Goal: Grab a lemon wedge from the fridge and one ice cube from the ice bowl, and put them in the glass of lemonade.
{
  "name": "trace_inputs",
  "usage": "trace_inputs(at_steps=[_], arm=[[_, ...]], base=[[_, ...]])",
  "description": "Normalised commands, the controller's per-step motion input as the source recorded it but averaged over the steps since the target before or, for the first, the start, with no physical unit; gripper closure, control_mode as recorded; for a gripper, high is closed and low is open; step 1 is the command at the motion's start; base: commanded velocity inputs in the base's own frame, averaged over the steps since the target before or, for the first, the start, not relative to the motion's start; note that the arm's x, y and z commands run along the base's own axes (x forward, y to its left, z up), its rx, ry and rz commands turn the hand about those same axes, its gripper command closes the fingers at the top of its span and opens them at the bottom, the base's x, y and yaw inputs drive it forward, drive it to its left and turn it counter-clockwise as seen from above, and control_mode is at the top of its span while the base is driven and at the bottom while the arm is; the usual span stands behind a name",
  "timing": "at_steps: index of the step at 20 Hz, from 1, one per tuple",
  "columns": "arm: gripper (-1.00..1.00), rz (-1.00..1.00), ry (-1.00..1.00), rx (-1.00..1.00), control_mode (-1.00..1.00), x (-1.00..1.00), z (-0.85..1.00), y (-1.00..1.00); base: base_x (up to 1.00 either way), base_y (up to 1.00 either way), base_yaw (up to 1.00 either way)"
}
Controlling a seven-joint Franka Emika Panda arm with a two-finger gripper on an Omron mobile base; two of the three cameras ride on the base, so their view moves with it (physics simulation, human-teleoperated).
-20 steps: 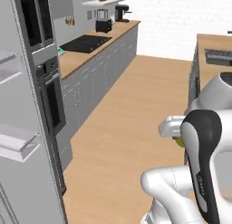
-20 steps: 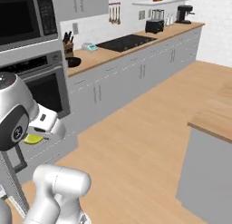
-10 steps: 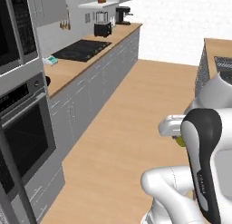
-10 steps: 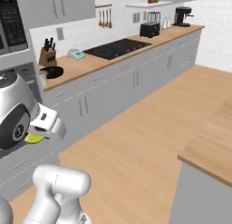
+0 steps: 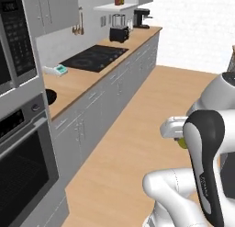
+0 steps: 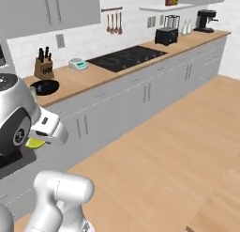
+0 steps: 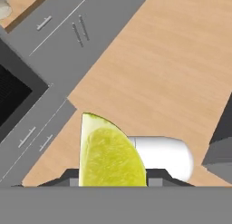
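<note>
My gripper (image 7: 113,180) is shut on the lemon wedge (image 7: 111,155), a yellow-green slice that stands upright between the fingers in the hand view. The same wedge (image 5: 182,142) peeks out below the hand in the left base view, and the wedge (image 6: 33,143) hangs under the hand in the right base view, well above the floor. The black ice bowl (image 6: 44,88) sits on the wooden counter near the knife block; the ice bowl (image 5: 50,96) also shows beside the oven column. The fridge is out of view. I cannot make out the glass of lemonade.
A long grey cabinet run with a wooden counter (image 6: 108,73) carries a knife block (image 6: 43,68), a black cooktop (image 6: 126,57), a toaster (image 6: 166,36) and a coffee machine (image 6: 205,20). The oven column (image 5: 23,175) stands left. An island corner (image 6: 220,198) juts in at right. Wooden floor (image 5: 137,129) lies between.
The whole scene has slid as the base moved along the counter: the fridge has left the views and the bowl end of the counter has come closer. The wedge stays gripped.
</note>
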Motion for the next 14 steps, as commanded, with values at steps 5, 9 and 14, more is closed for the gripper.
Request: trace_inputs(at_steps=[5,9,14], arm=[[1.0,0.0,0.0,0.0,1.0,0.0,0.0,0.0],[1.0,0.0,0.0,0.0,1.0,0.0,0.0,0.0],[1.0,0.0,0.0,0.0,1.0,0.0,0.0,0.0]], base=[[1.0,0.06,0.26],[1.0,0.2,0.38],[1.0,0.05,0.61]])
